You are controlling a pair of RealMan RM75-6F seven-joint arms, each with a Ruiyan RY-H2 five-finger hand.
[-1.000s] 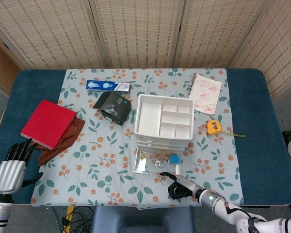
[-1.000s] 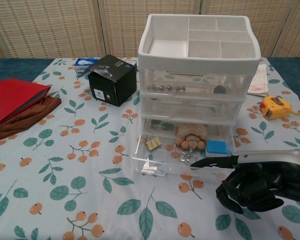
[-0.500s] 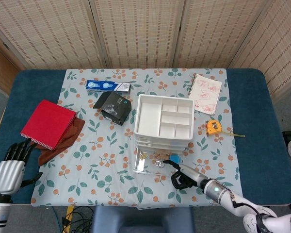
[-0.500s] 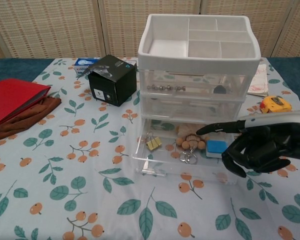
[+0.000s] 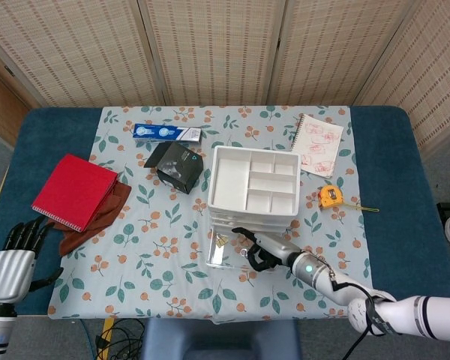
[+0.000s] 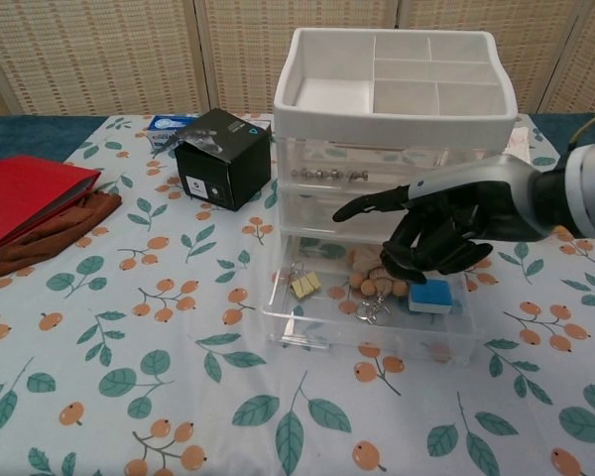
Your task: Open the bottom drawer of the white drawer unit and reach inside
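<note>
1. The white drawer unit [image 6: 397, 149] stands upright near the middle of the flowered cloth [image 5: 157, 255] on the tabletop [image 5: 405, 247]; its bottom drawer [image 6: 372, 322] is pulled out toward the front edge, its clear front wall ending short of the cloth's near edge
2. The right hand [image 6: 441, 223] hangs over the open drawer, one finger stretched out to the left and the rest curled in under the palm; it holds nothing
3. In the drawer lie binder clips [image 6: 301, 285] at the left, a small brown bear on a key ring [image 6: 372, 283] in the middle and a blue block [image 6: 434, 295] at the right, just below the hand
4. The left hand [image 5: 15, 259] is held above the tabletop's front left corner, off the cloth, fingers straight and apart, holding nothing
5. A black box [image 6: 223, 157] sits left of the unit with bare cloth between; a red notebook [image 5: 73, 191] on a brown cloth [image 5: 97, 219] lies further left
6. A yellow tape measure [image 5: 330, 196] lies right of the unit, a spiral notepad [image 5: 319, 144] behind it
</note>
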